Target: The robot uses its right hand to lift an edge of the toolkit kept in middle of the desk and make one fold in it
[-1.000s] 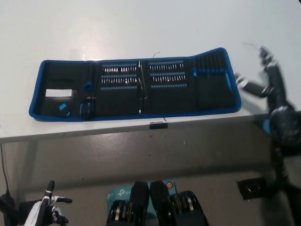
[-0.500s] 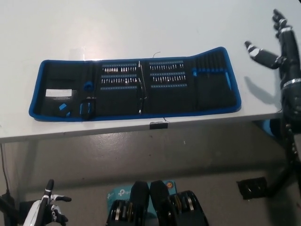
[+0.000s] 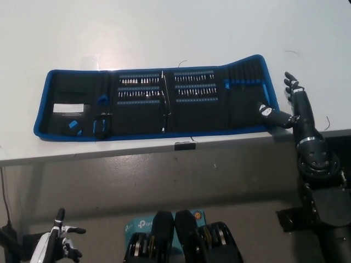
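Toolkit: we see the toolkit [image 3: 159, 101] unrolled flat in the middle of the tabletop [image 3: 164, 27], long axis running left to right, with its right end panel slightly raised.
Right hand: our black right hand [image 3: 293, 107] sits just beside that right end, fingers [image 3: 271, 114] spread apart and holding nothing, the thumb reaching above and past the blue border.
Key relation: the toolkit lies to the hand's left, so we judge the fold should travel leftward over the bit rows.
Left hand: our white left hand [image 3: 57, 244] rests low, well off the tabletop; we cannot tell its state.
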